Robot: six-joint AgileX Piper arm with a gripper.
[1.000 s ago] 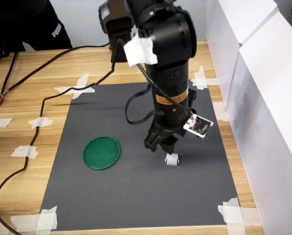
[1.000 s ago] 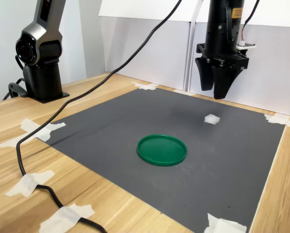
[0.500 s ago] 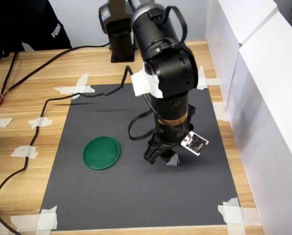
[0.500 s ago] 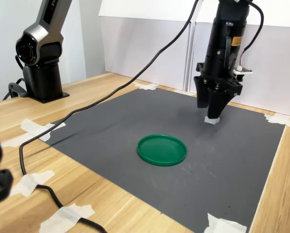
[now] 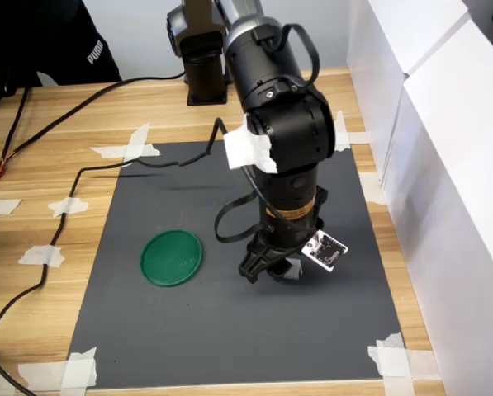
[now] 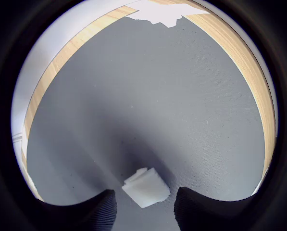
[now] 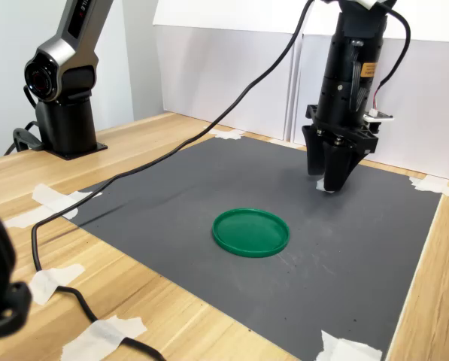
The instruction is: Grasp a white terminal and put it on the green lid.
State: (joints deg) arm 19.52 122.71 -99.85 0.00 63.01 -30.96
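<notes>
the tool (image 7: 331, 183) points straight down at the dark grey mat (image 5: 229, 330) on the wooden bench (image 5: 56, 124). in the wrist view its two fingers (image 6: 97, 209) stand apart, one on each side of the white terminal (image 6: 146, 187), which lies on the mat between them; the gaps show they are not gripping it. the green lid (image 5: 172, 257) lies flat on the mat, apart from the tool, toward the first exterior view's left. white tape pieces (image 5: 81, 370) hold the mat corners.
</notes>
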